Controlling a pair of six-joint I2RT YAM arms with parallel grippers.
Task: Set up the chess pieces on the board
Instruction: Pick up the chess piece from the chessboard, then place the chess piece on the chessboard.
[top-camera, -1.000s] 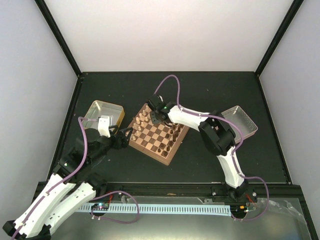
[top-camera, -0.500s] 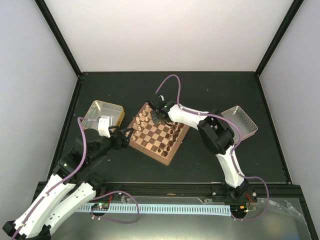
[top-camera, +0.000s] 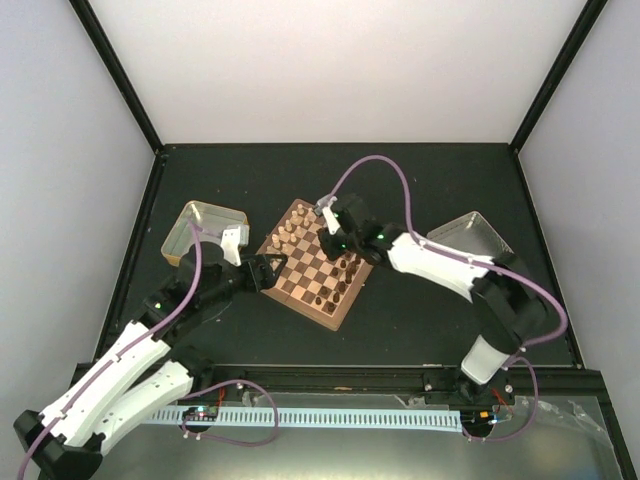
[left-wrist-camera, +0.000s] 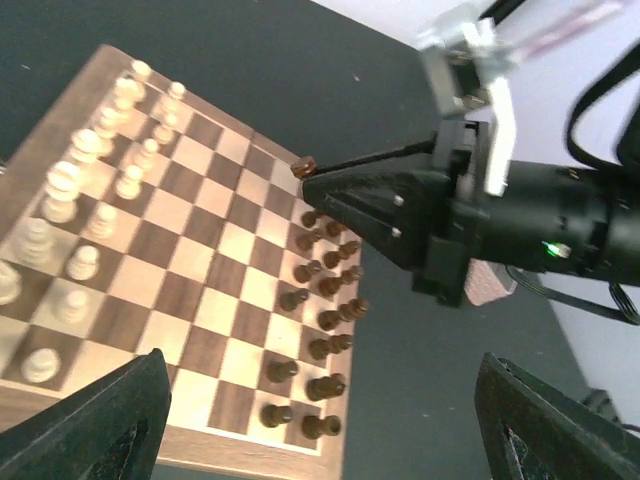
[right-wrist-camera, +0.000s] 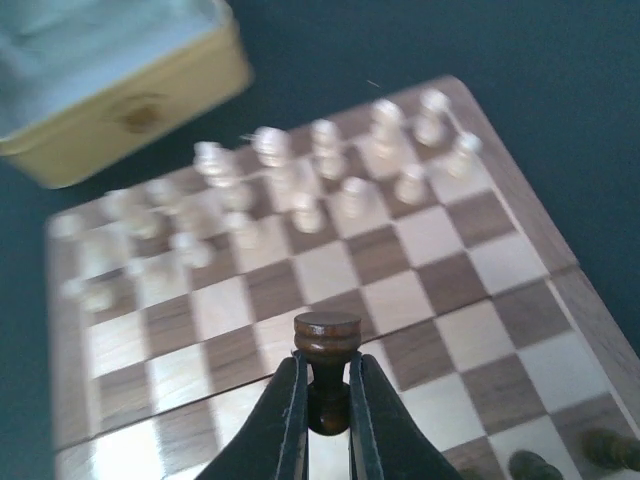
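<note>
Far left on the dark tabletop (top-camera: 420, 180): a shallow metal tin (top-camera: 198, 222), open on top, bare shiny floor on show, near corner tucked under the left arm's wrist. Turns up again in the right wrist view, blurred, with a cream-yellow wall and a pale inside.

Next along, the left tool (top-camera: 270, 270): hangs right at the board's left edge, fingers (left-wrist-camera: 100, 420) spread wide, one at each lower corner of its own wrist view, board in between.

Then the board (top-camera: 312, 262) itself, flat on the tabletop, turned diamond-wise between the two tins. Cream pieces (top-camera: 285, 238) lined up in two rows along its left side, dark brown pieces (top-camera: 345, 278) in two rows along the right, bare squares down the middle.

Above the far part of the board, the right tool (right-wrist-camera: 327, 378): pressed in on a single dark brown pawn (right-wrist-camera: 327, 333), pinching it by the stem just under the upturned base. Holds it upside down, lifted off the squares. From the left wrist view, sits near the far end of the dark rows. Exact square underneath: cannot tell.

Far right: a second metal tin (top-camera: 480, 235), also open, near side crossed by the right arm. Plain metal floor in the part that shows, the rest hidden behind the arm.
</note>
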